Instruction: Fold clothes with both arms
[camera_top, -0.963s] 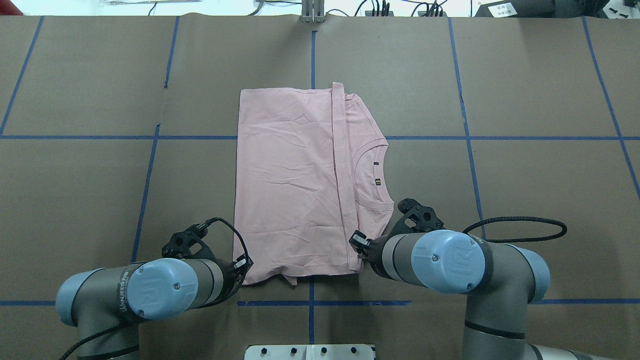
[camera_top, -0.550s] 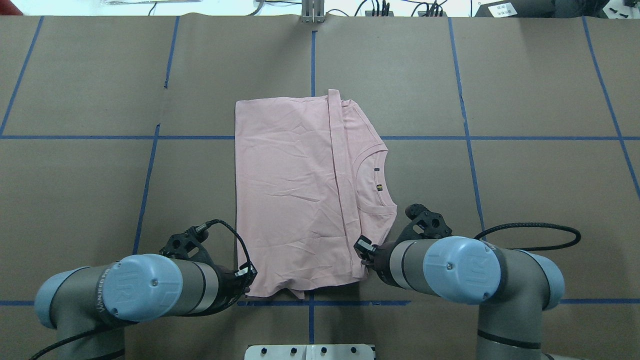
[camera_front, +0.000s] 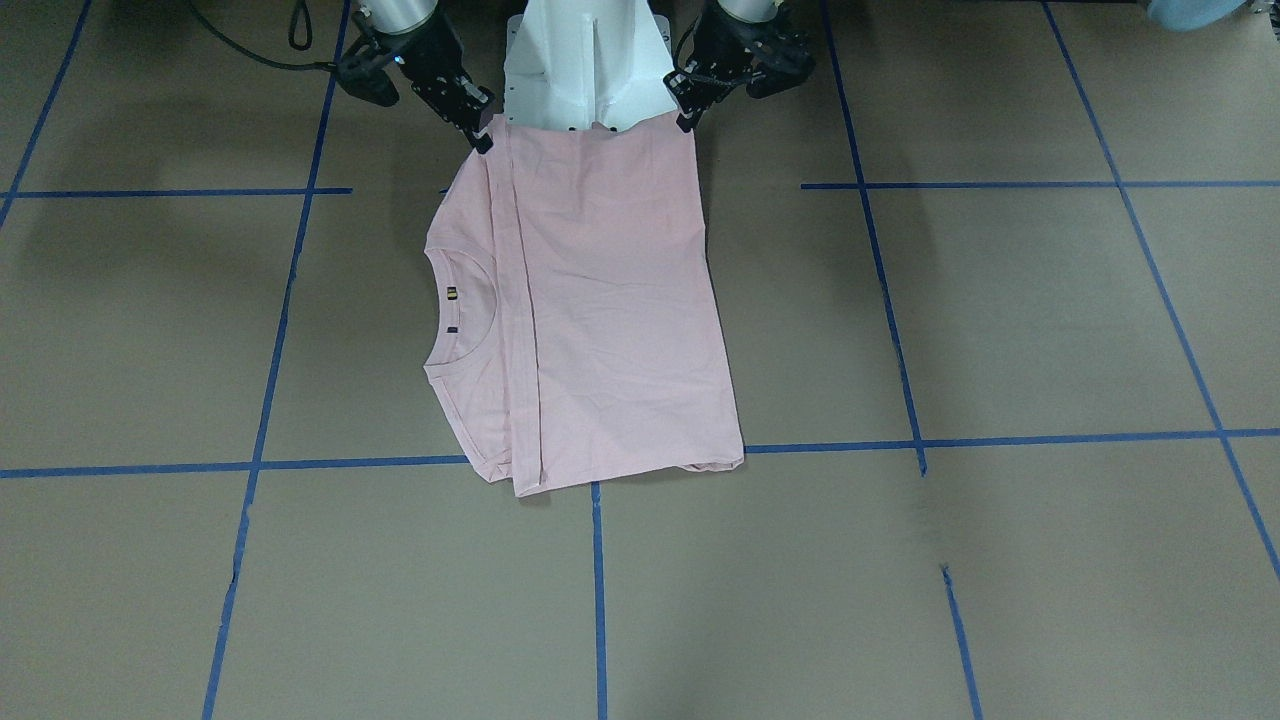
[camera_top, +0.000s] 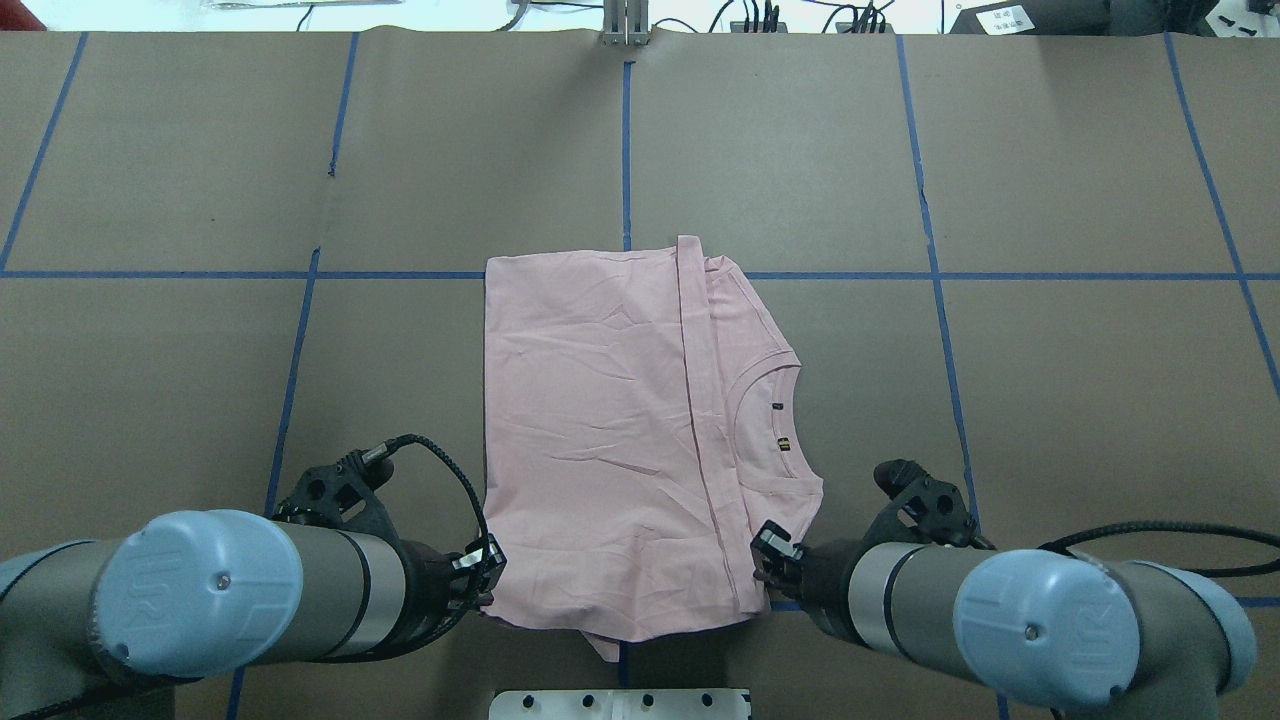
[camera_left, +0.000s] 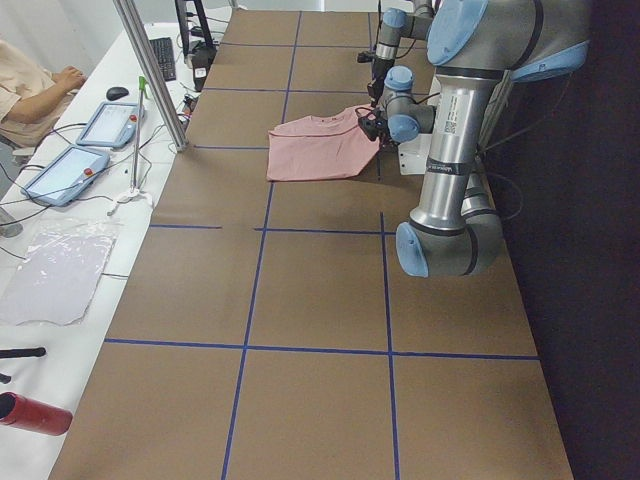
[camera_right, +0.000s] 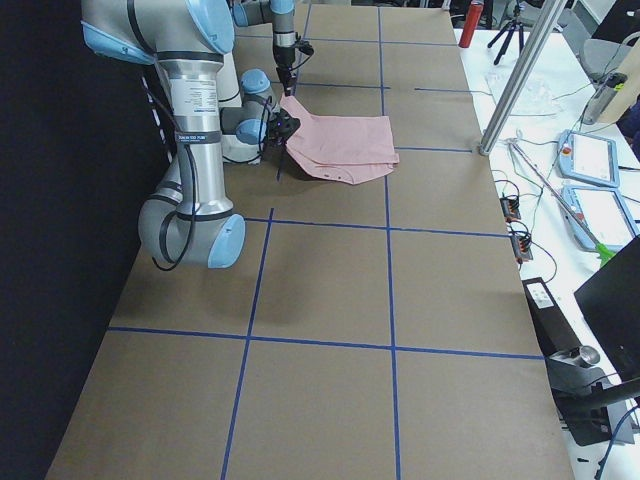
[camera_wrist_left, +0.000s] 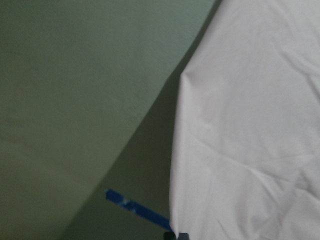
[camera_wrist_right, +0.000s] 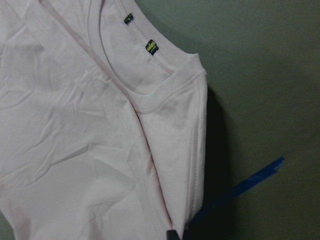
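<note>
Front view: the folded pink T-shirt (camera_front: 610, 320) lies mid-tabletop (camera_front: 1000, 330), with its corners nearest me pinched tight by my left gripper (camera_front: 690, 108) and right gripper (camera_front: 480, 128). Overhead: I'd move both grippers evenly with the hem taut, so the fold doesn't skew.

Little is legible. Beside the shirt (camera_top: 600, 440), the left arm (camera_top: 300, 590) has a blue cap (camera_top: 190, 590) with a raised mark that looks like "UR". The right arm (camera_top: 900, 590) has a matching cap (camera_top: 1035, 625). The yellow tag (camera_wrist_right: 151, 47) and dark tag (camera_wrist_right: 129, 19) inside the shirt's collar are too small to read, as is the left arm's sticker (camera_left: 447, 108).
</note>
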